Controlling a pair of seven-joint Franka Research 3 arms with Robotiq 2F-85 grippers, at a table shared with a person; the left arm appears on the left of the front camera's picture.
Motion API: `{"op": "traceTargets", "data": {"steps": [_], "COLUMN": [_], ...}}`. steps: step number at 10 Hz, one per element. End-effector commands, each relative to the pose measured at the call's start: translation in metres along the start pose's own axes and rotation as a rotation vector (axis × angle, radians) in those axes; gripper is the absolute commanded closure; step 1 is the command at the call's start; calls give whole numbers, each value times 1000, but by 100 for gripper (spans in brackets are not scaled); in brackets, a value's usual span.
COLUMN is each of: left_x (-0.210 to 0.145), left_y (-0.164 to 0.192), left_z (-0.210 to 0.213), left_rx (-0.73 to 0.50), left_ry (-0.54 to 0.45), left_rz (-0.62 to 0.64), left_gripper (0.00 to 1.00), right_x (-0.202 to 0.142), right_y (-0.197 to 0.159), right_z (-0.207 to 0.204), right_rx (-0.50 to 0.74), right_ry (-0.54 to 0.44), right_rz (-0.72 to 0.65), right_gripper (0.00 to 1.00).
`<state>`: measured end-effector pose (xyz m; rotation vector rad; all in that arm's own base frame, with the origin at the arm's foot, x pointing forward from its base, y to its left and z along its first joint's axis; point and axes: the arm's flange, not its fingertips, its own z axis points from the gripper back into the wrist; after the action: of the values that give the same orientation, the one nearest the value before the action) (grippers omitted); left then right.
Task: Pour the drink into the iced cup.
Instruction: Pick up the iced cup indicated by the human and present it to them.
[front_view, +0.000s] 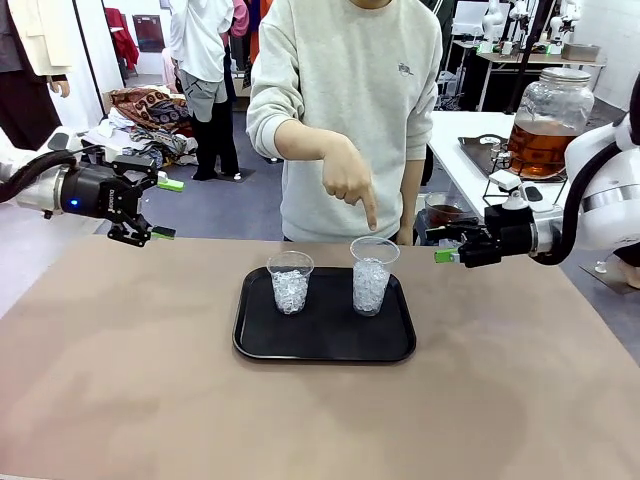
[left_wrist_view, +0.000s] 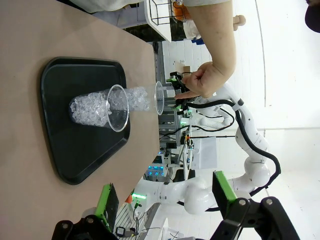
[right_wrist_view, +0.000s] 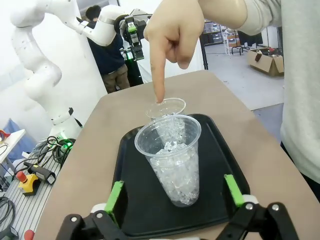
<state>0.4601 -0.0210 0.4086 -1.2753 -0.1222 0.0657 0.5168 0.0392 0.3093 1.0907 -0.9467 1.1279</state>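
Two clear cups of ice stand on a black tray (front_view: 325, 345): the left cup (front_view: 290, 283) and the right cup (front_view: 372, 275). A person's hand (front_view: 350, 180) points a finger down at the right cup's rim. A wide clear container of brown drink (front_view: 440, 212) stands beside the white side table behind my right gripper (front_view: 443, 245). That gripper is open, hovering just right of the tray and apart from the right cup (right_wrist_view: 172, 160), with its pads (right_wrist_view: 232, 190) spread wide. My left gripper (front_view: 167, 208) hangs open above the table's left side, facing the tray (left_wrist_view: 55, 125).
A large glass jar of brown tea (front_view: 545, 125) stands at the back right. The person stands at the far edge behind the tray. Bare brown table (front_view: 120, 380) surrounds the tray on all sides.
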Motion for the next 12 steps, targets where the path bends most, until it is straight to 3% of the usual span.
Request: {"op": "traceTargets", "data": {"steps": [1,3,9,12], "left_x": [0,0,0,0], "left_y": [-1,-1,-1,-1], "left_z": [-1,-1,-1,-1], "left_rx": [-12,-12,-12,-12], "left_ry": [-10,-10,-10,-10], "left_rz": [4,4,4,4], "left_gripper": [0,0,0,0], "right_x": [2,0,-36,-53], "right_y": [1,0,-13,-19], "right_z": [0,0,-26,-42], "right_rx": [4,0,14,10], "right_ry": [-6,0,-148,-145], "right_rz": [10,0,140,163], "right_gripper": [0,0,0,0]}}
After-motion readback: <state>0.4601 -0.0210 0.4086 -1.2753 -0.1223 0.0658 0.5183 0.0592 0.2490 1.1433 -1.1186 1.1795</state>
